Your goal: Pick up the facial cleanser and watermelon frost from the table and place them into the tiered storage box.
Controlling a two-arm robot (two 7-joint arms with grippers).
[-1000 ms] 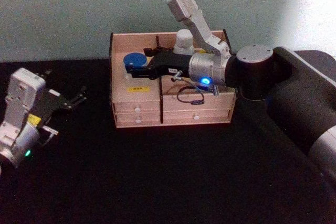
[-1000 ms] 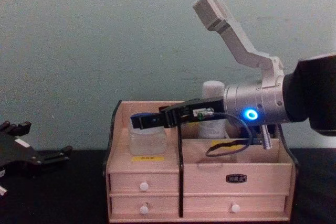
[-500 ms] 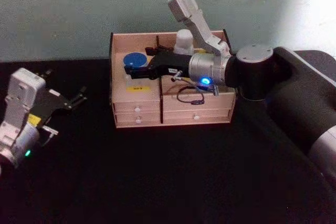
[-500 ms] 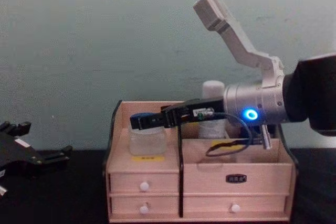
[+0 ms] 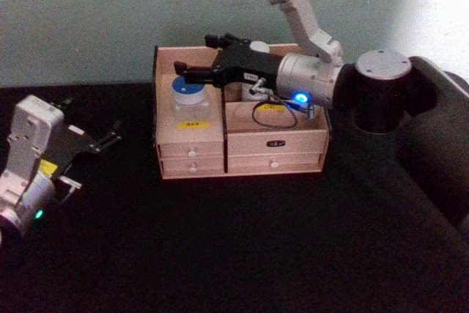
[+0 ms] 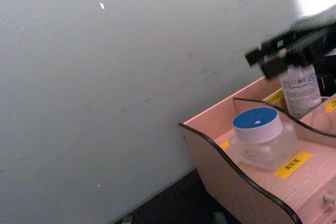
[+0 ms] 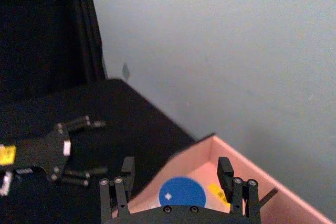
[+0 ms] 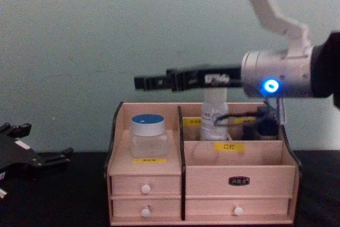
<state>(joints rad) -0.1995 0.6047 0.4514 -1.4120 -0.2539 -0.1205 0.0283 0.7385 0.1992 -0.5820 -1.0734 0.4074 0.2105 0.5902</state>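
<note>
Finishing up — both items look stowed in the box (image 5: 190, 152).
Your right gripper (image 8: 142, 82) hangs open and empty above the jar (image 8: 149, 134); bottle (image 8: 212, 115) at its 3 o'clock; left gripper (image 5: 110, 137) open too, parked — nothing left.

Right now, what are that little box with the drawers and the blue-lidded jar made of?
The tiered storage box looks like pale unfinished wood: faint grain, dark cut edges. The jar seems clear glass or plastic, since it is see-through, with a matte blue lid, probably plastic.

A light wooden tiered storage box with dark edges (image 5: 192, 141) stands upright on the black bench. Its left compartment holds an upright clear blue-lidded jar (image 8: 149, 134); behind the divider stands a white labelled bottle (image 8: 212, 116).
</note>
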